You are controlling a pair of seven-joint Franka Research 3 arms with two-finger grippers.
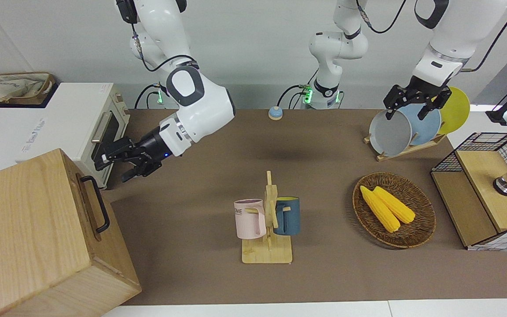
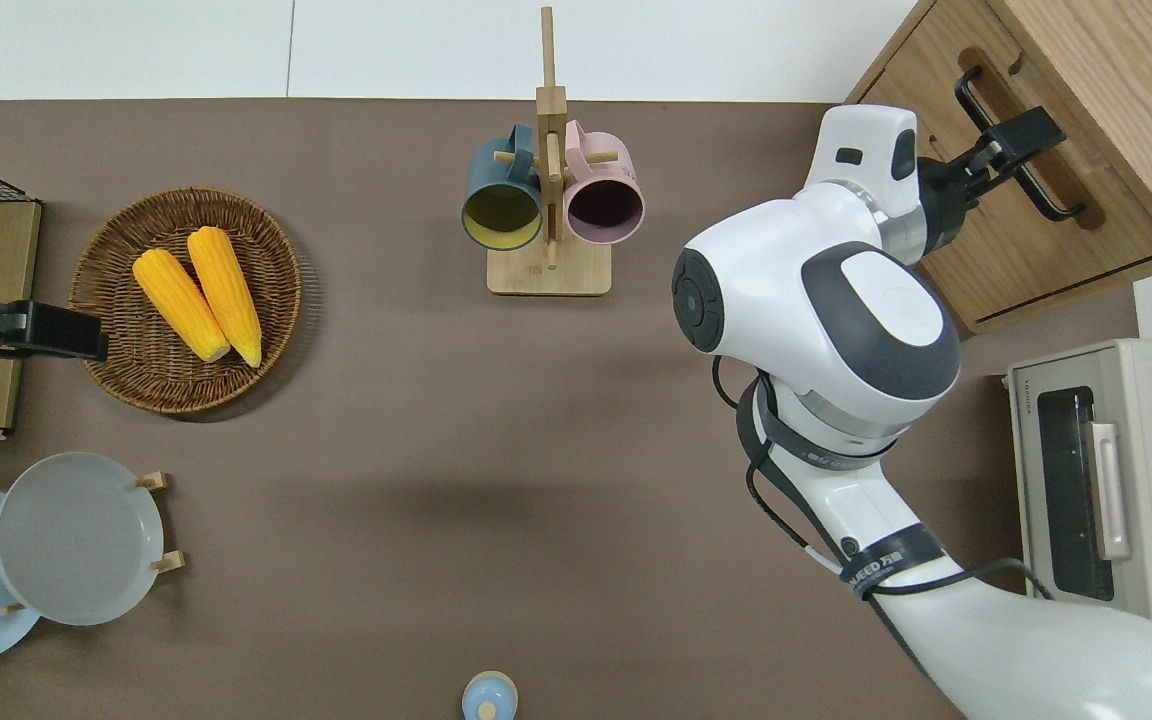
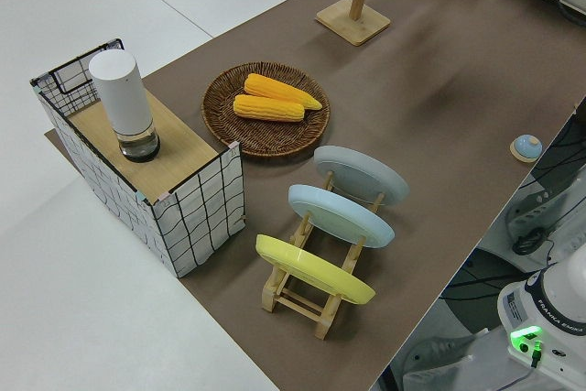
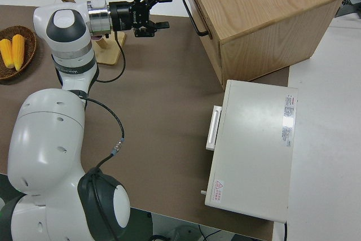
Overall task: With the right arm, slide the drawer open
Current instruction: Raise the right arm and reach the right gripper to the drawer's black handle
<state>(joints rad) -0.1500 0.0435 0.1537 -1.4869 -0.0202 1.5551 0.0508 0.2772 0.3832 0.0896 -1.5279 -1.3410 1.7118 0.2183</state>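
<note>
Brown table mat [image 1: 218, 141], white wall at robots' end. Cabinet [image 1: 24, 229] at right arm's end, farther from robots than toaster oven [image 1: 60, 127]; drawer [image 2: 1026, 215] looks shut, flush w/ front.

Right gripper [image 4: 159, 11] fingers spread, nothing held, pointed at black handle [image 4: 194, 12]. Overhead view puts gripper on handle; right side view shows gap btwn them, no contact. Front view: blue light on wrist.

Left arm parked; left gripper [image 1: 409, 108] fingers apart. Left side view shows mostly left arm's end of table.
</note>
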